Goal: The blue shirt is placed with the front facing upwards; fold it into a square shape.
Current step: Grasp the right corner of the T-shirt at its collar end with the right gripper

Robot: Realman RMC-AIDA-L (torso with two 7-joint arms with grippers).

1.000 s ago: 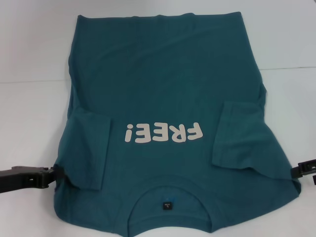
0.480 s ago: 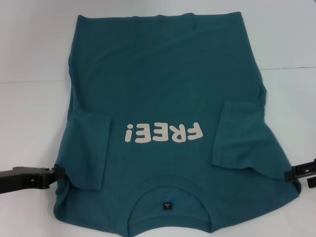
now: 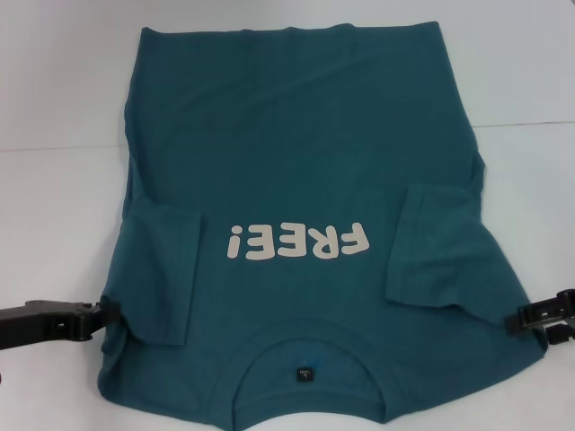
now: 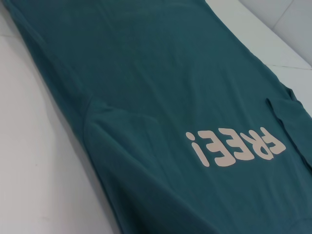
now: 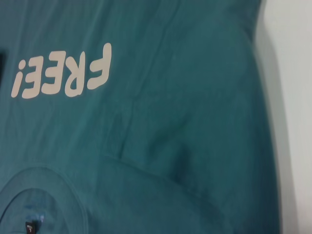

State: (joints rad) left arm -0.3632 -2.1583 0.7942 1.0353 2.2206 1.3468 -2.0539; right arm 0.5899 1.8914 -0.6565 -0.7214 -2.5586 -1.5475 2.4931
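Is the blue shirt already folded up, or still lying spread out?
Partly folded: the blue shirt lies flat, front up, with both sleeves turned in over the body. Its length is still unfolded, so no square yet.

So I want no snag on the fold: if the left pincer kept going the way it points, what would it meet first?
The left pincer points inward at the shirt and its tip already sits at the near left shoulder edge, so it would likely meet that cloth at once. Actual contact is unclear.

Bright even overhead light, soft shadows, right wrist view blurred.
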